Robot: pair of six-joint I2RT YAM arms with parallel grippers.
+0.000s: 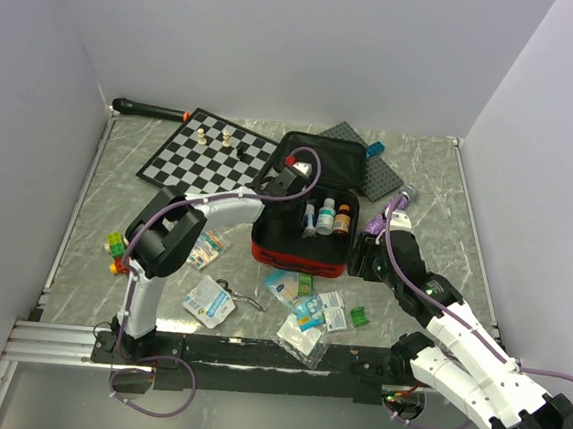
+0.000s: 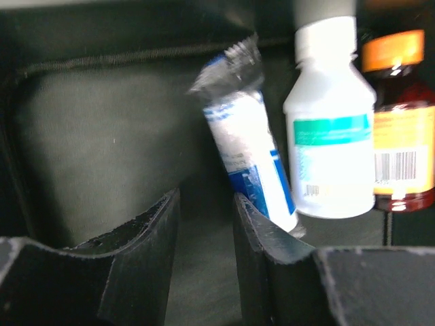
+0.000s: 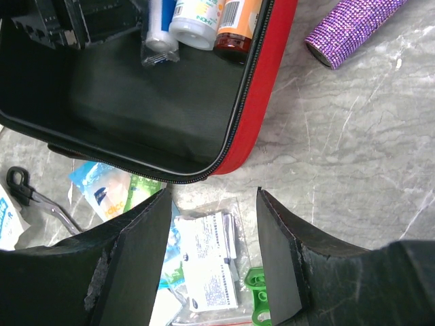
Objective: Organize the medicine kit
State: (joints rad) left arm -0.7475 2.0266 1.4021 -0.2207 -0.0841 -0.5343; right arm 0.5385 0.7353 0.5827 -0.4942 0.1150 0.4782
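Observation:
The red medicine kit lies open mid-table, its black lining showing. Along its right wall stand a white bottle, an amber bottle and a blue-and-white packet. My left gripper is inside the case, open with nothing between its jaws; the packet leans by its right finger. My right gripper is open and empty, hovering off the kit's front right corner, above a clear bag holding a white leaflet.
Several medicine packets lie in front of the kit, more at the left. A green brick sits by the bag. A purple glitter roll lies to the right. A chessboard with pieces and a grey baseplate lie at the back.

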